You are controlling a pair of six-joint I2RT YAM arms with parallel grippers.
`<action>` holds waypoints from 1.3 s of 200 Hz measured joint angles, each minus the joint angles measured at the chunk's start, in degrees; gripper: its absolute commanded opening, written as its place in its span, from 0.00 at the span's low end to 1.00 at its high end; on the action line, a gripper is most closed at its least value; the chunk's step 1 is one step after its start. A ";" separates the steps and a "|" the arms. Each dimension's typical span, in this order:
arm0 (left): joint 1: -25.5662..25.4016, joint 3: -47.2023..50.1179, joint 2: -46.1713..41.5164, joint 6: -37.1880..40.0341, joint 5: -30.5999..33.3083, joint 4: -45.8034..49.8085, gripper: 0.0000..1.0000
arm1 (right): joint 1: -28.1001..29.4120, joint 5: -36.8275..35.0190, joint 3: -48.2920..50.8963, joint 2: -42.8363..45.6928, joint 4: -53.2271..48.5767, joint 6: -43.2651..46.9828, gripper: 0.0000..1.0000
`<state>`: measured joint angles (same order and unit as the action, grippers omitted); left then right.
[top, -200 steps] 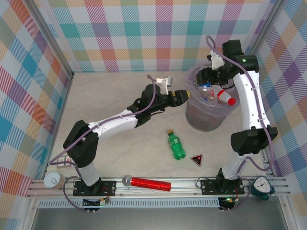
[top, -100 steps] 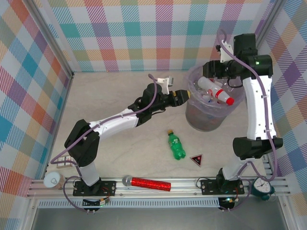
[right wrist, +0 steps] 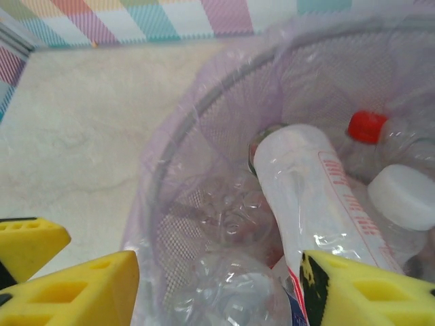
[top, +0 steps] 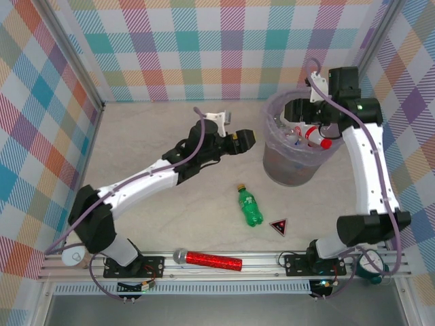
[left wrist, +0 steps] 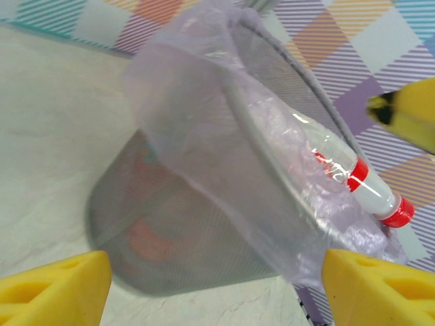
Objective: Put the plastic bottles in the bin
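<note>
Bottles, read left to right from my station: the left gripper (top: 243, 140) hangs just left of the bin (top: 289, 173), fingers (left wrist: 54, 285) spread wide and empty, and a green bottle (top: 249, 206) lies on the table (top: 149, 136) nearer the arm bases (top: 132, 265). Clear bottles (right wrist: 224, 214) sit inside the bin, one red-capped bottle (top: 317, 138) leaning over its right rim. The right gripper (top: 293, 112) hangs above the bin's far side, fingers (right wrist: 75, 285) apart, gripping nothing.

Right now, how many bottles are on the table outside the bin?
1: the green bottle lies on the table just in front of the bin. A white-topped thing at the near left corner might be another; I can't tell.
</note>
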<state>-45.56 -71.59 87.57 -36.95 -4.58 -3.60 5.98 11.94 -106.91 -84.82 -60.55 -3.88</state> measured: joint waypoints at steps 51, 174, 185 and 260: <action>-4.02 4.83 -2.60 -10.99 6.62 15.78 0.83 | -0.02 -2.05 11.61 12.37 8.09 -2.47 0.82; -11.87 6.29 16.59 -30.75 4.13 16.15 0.80 | -4.22 -1.38 23.34 22.10 10.34 -3.17 0.93; -12.07 6.29 17.53 -31.85 3.89 15.50 0.72 | -4.59 -1.09 24.02 23.10 10.21 -3.17 0.93; -12.09 1.49 18.14 -31.91 4.28 18.75 0.57 | -7.96 3.15 26.16 24.72 9.16 -2.86 0.89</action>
<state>-57.65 -70.11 105.71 -68.86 -0.30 15.16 -1.98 15.09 -80.75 -60.10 -51.40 -6.74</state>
